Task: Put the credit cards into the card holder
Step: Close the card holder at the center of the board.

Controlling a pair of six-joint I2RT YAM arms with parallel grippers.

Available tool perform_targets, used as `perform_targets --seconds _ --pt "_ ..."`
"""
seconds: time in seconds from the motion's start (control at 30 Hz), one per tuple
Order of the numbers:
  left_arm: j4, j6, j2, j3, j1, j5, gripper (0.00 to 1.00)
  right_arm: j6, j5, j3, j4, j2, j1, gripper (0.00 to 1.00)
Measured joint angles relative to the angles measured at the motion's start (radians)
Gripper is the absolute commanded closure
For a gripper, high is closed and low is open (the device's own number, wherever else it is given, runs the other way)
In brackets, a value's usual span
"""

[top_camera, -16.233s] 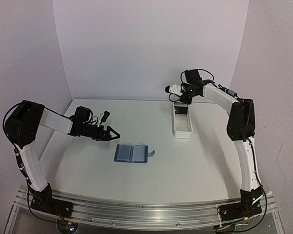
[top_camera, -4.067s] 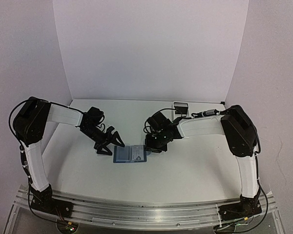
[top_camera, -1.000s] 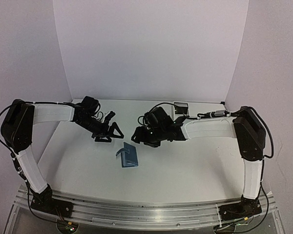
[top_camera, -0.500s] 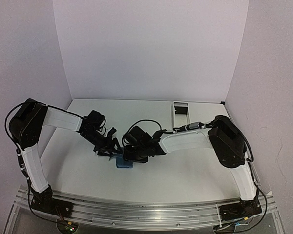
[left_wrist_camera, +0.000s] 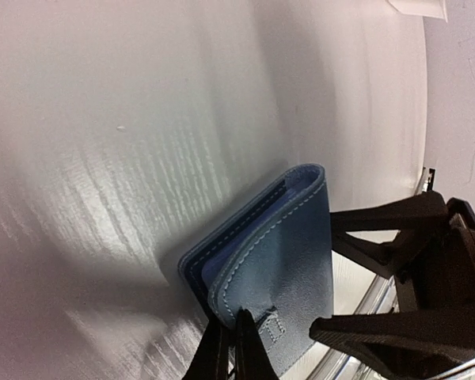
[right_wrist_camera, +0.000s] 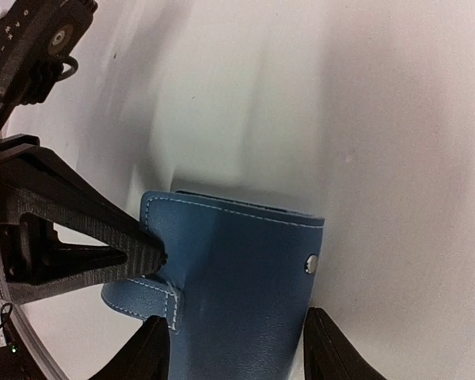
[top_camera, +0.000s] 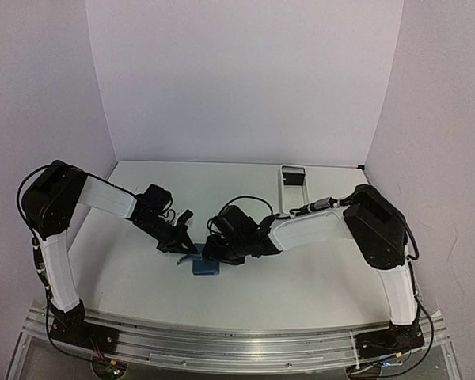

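The card holder (top_camera: 206,267) is a blue folding wallet, folded closed and standing on the table between both arms. In the right wrist view the card holder (right_wrist_camera: 237,269) shows its snap stud (right_wrist_camera: 310,264) and tab (right_wrist_camera: 142,294). My right gripper (right_wrist_camera: 233,317) spans its width, a finger against each side edge. My left gripper (left_wrist_camera: 236,321) is shut, pinching the cover's edge just above the tab. The left gripper's fingertips (right_wrist_camera: 146,255) dent the leather there. The credit cards are out of view.
A long white tray (top_camera: 294,190) stands at the back right with something dark at its far end. The right gripper's black fingers (left_wrist_camera: 380,237) crowd the card holder's far side in the left wrist view. White walls enclose the table.
A second ago the card holder stood half open with both grippers apart from it. The right gripper came down over it, it folded closed, and the left gripper moved in and shut on its edge.
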Motion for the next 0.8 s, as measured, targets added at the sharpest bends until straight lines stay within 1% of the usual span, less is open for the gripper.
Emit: perform_targets --seconds 0.17,0.33,0.47,0.63,0.8 --pt "0.004 0.039 0.000 0.000 -0.005 0.018 1.00 -0.032 -0.085 -0.170 0.136 -0.087 -0.038 0.33" --pt "0.075 0.119 -0.018 -0.049 -0.005 0.054 1.00 -0.058 -0.224 -0.308 0.271 -0.146 -0.087 0.30" --pt "0.168 0.192 -0.077 -0.125 -0.005 0.097 1.00 -0.053 -0.291 -0.414 0.440 -0.166 -0.110 0.27" --pt "0.287 0.305 -0.167 -0.191 -0.005 0.131 1.00 -0.054 -0.348 -0.508 0.620 -0.169 -0.112 0.27" --pt "0.380 0.338 -0.189 -0.212 -0.006 0.150 1.00 -0.060 -0.396 -0.519 0.775 -0.109 -0.112 0.28"
